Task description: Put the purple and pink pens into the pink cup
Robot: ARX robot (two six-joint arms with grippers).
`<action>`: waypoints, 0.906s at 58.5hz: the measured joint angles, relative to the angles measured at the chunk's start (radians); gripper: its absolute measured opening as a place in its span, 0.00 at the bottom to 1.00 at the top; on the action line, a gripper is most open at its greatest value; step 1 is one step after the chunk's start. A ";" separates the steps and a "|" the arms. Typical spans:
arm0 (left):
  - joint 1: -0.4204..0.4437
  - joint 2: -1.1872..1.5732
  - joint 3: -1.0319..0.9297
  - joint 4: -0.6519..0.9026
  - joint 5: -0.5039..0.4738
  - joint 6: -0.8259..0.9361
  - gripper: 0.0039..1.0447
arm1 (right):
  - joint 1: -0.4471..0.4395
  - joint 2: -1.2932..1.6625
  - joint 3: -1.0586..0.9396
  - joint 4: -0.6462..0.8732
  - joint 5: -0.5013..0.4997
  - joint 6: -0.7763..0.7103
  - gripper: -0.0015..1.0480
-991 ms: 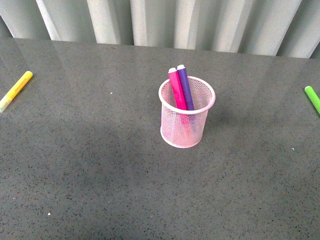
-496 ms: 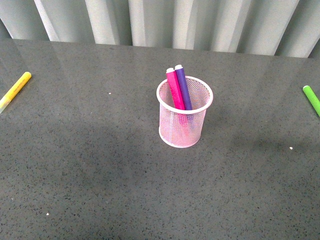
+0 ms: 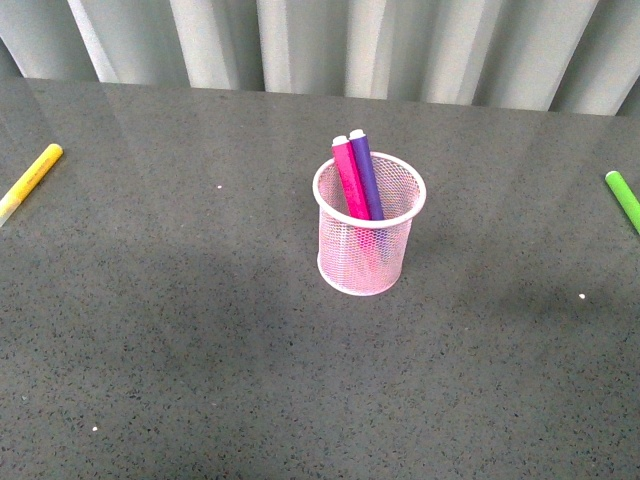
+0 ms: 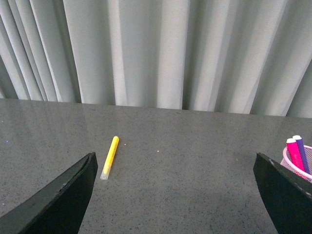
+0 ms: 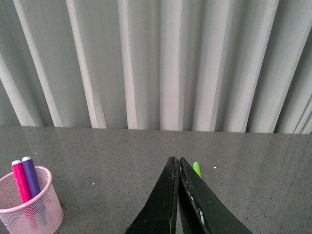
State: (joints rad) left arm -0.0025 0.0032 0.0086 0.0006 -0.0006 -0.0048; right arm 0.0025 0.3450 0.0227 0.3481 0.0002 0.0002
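The pink cup (image 3: 368, 240) stands upright in the middle of the dark table. The pink pen (image 3: 350, 178) and the purple pen (image 3: 366, 175) stand in it side by side, leaning toward the far left of its rim. The cup also shows in the left wrist view (image 4: 298, 165) and in the right wrist view (image 5: 30, 209), with both pens in it. Neither gripper shows in the front view. My left gripper (image 4: 174, 161) is open and empty above the table. My right gripper (image 5: 177, 160) is shut and empty, well away from the cup.
A yellow marker (image 3: 30, 181) lies at the table's left edge, also in the left wrist view (image 4: 109, 157). A green marker (image 3: 624, 200) lies at the right edge; its tip shows behind my right gripper (image 5: 197, 169). A grey curtain (image 3: 330, 45) hangs behind the table.
The front view shifted slightly one second ago, so everything sits a few pixels further left. Cup and pens have not moved on the table since.
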 joint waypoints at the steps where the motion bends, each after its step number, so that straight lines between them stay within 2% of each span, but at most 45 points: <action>1: 0.000 0.000 0.000 0.000 0.000 0.000 0.94 | 0.000 -0.008 0.000 -0.008 0.000 0.000 0.03; 34: 0.000 0.000 0.000 0.000 0.000 0.000 0.94 | 0.000 -0.169 0.000 -0.168 0.000 0.000 0.03; 40: 0.000 0.000 0.000 0.000 0.000 0.000 0.94 | 0.000 -0.298 0.000 -0.334 0.001 0.000 0.03; 53: 0.000 -0.001 0.000 0.000 0.000 0.000 0.94 | 0.000 -0.341 0.000 -0.347 0.001 0.000 0.03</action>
State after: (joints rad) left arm -0.0025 0.0025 0.0086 0.0006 -0.0006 -0.0048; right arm 0.0025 0.0044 0.0231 0.0013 0.0013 0.0006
